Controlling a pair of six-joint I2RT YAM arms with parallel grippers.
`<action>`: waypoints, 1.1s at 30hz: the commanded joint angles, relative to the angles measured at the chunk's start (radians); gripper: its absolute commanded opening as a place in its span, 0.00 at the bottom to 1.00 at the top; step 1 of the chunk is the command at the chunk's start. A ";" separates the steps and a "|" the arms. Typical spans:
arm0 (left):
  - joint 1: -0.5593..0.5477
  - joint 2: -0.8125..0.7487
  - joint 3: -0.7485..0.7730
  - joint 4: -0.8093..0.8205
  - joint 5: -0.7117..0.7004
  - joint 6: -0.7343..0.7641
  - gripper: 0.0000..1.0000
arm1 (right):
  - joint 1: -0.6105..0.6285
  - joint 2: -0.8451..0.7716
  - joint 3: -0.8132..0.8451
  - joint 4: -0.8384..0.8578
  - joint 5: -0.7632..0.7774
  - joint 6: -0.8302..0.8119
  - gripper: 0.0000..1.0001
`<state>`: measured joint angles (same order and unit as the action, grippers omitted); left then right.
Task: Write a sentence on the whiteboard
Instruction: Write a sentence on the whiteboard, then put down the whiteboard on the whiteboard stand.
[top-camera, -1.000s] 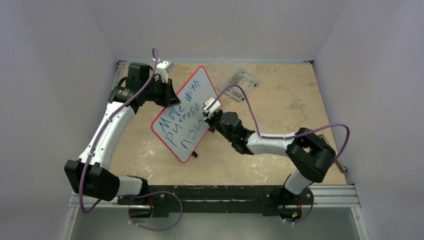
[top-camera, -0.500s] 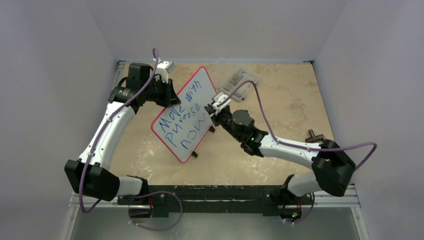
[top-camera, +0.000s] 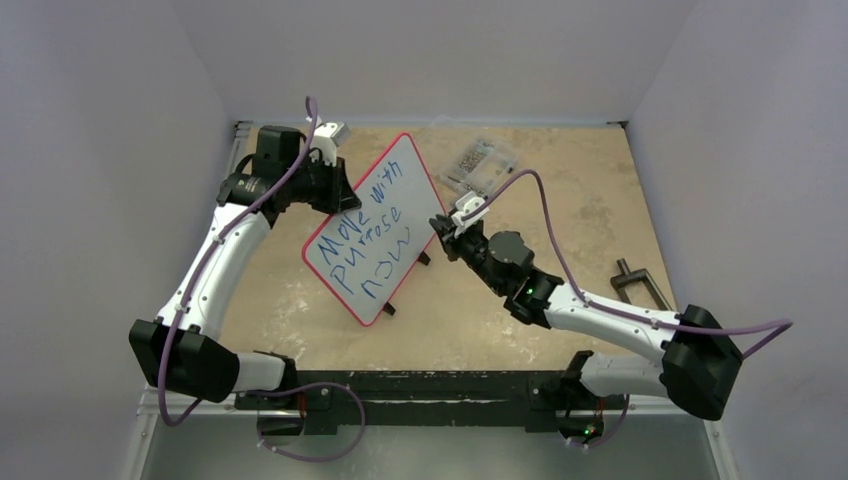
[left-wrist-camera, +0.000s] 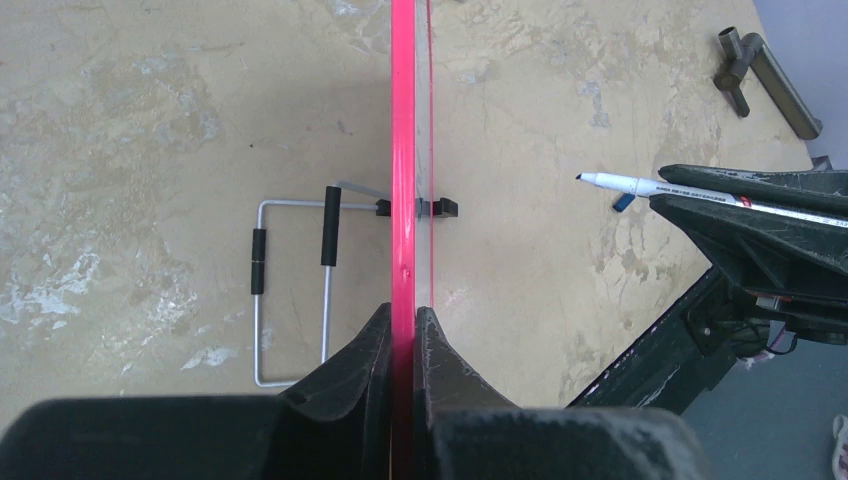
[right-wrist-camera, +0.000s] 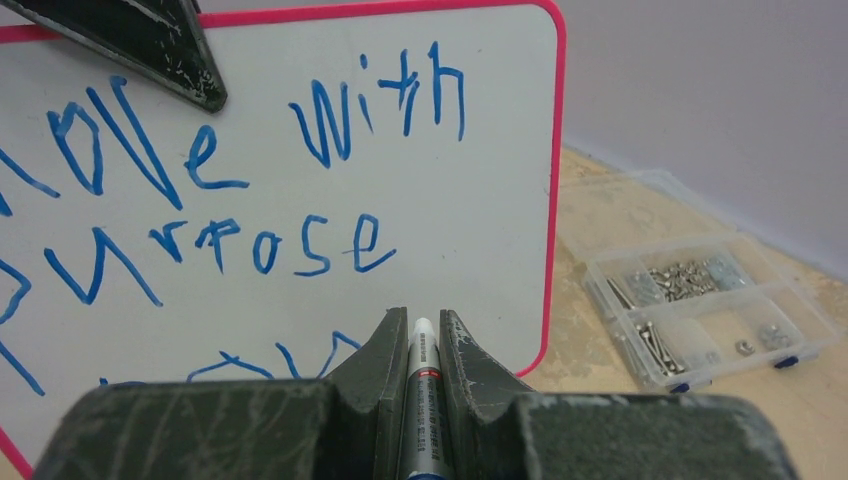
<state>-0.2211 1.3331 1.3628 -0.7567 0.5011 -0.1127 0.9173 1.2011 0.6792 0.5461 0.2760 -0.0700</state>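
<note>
Marker (right-wrist-camera: 421, 392) in right end effector (right-wrist-camera: 423, 322) sits apparently clear of whiteboard (right-wrist-camera: 480, 190).

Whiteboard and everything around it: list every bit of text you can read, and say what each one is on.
"Move with": first line of the sentence, blue handwriting on the whiteboard.
"Purpose": second line, same board.
"now": third line, same board.
Print on the marker barrel: too small to read.
Clear box of screws: no label shows.
</note>
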 joint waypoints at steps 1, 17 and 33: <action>-0.009 -0.002 0.029 -0.033 -0.016 0.021 0.00 | 0.005 -0.052 -0.017 -0.010 0.032 0.035 0.00; -0.009 0.026 0.019 -0.179 -0.138 -0.012 0.00 | 0.004 -0.138 -0.094 0.015 0.054 0.092 0.00; -0.009 0.079 -0.044 -0.198 -0.414 0.041 0.00 | 0.005 -0.226 -0.140 -0.007 0.069 0.108 0.00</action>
<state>-0.2291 1.3556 1.3907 -0.8227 0.3649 -0.1616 0.9173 0.9985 0.5491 0.5259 0.3244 0.0193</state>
